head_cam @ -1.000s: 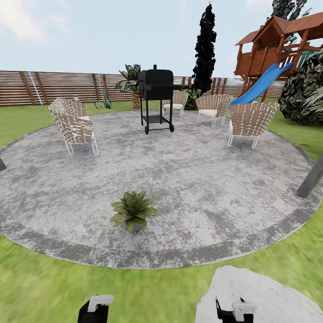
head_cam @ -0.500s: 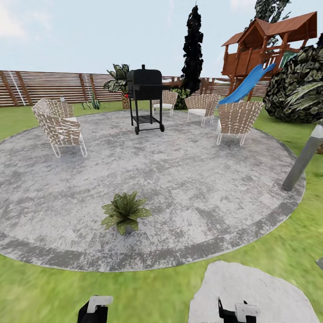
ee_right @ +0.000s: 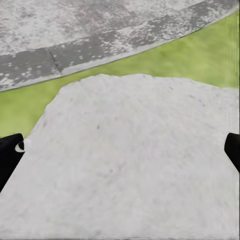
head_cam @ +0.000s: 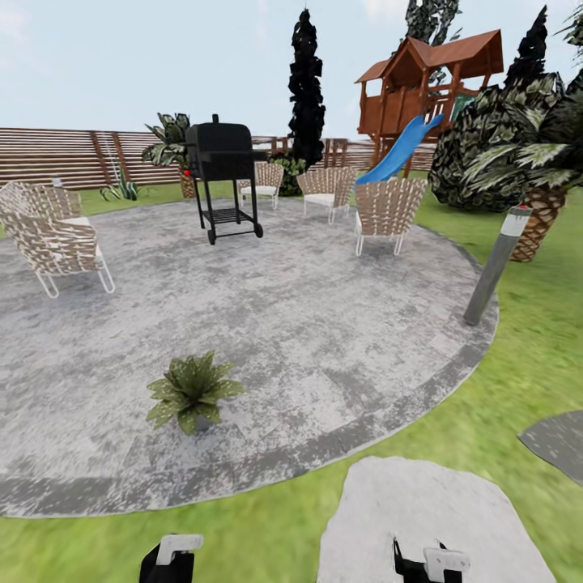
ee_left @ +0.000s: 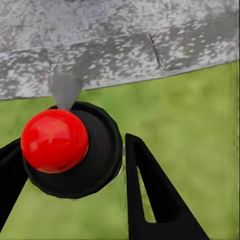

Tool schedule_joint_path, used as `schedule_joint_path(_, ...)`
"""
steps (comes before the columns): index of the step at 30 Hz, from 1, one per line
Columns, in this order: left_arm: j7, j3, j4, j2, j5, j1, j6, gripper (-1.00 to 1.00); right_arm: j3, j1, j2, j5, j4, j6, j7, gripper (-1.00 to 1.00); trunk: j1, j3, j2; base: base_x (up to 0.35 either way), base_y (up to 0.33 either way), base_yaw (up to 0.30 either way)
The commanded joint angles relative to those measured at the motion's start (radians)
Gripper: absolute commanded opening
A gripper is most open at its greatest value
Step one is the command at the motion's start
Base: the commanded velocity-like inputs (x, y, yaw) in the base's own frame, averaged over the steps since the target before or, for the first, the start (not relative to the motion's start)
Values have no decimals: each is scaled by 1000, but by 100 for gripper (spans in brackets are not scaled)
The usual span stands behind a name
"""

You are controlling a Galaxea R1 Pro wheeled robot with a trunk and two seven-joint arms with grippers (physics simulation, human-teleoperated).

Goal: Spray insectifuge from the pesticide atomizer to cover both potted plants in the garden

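Observation:
One potted plant (head_cam: 193, 393), a low rosette of pointed green leaves in a little grey pot, stands on the round grey patio (head_cam: 324, 324), ahead and left of me. My left gripper (head_cam: 172, 557) hangs low over the grass. In the left wrist view its fingers (ee_left: 150, 190) close on a dark round body with a red ball and a pale grey tip, which I take for the pesticide atomizer (ee_left: 95, 160). My right gripper (head_cam: 425, 563) is open and empty, its fingers (ee_right: 10, 155) spread wide over a pale stepping stone (ee_right: 130, 160).
A black grill (head_cam: 225, 174) and woven chairs (head_cam: 53, 235) (head_cam: 389, 206) stand on the patio. A grey bollard (head_cam: 494, 267) leans at its right edge. Stepping stones (head_cam: 421, 518) (head_cam: 559, 441) lie in the lawn. A bush (head_cam: 486, 154), playset (head_cam: 421, 97) and fence (head_cam: 48, 158) stand behind.
The whole head view has swung to the right, so the plant, grill and chairs sit further left in the picture. Both grippers keep their places at the bottom edge.

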Motion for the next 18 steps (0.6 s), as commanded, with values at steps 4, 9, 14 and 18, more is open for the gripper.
schedule_joint_path(4,5,-9,1,1,8,0,-3,-100,8,-1,-1,-8,1,-3,-3,100,0,-1,0,0,0,-286)
schedule_joint_path(9,5,-9,0,1,8,0,-3,-100,7,-1,-1,-8,1,-3,-3,100,0,-1,0,0,0,-286)
schedule_joint_path(14,5,-9,1,1,9,0,-3,-100,8,-1,-1,-8,1,-3,-3,100,0,-1,0,0,0,-286)
schedule_joint_path(18,5,-9,1,1,8,0,-4,-100,9,-1,-1,-8,1,-3,-3,100,0,-1,0,0,-137,-286)
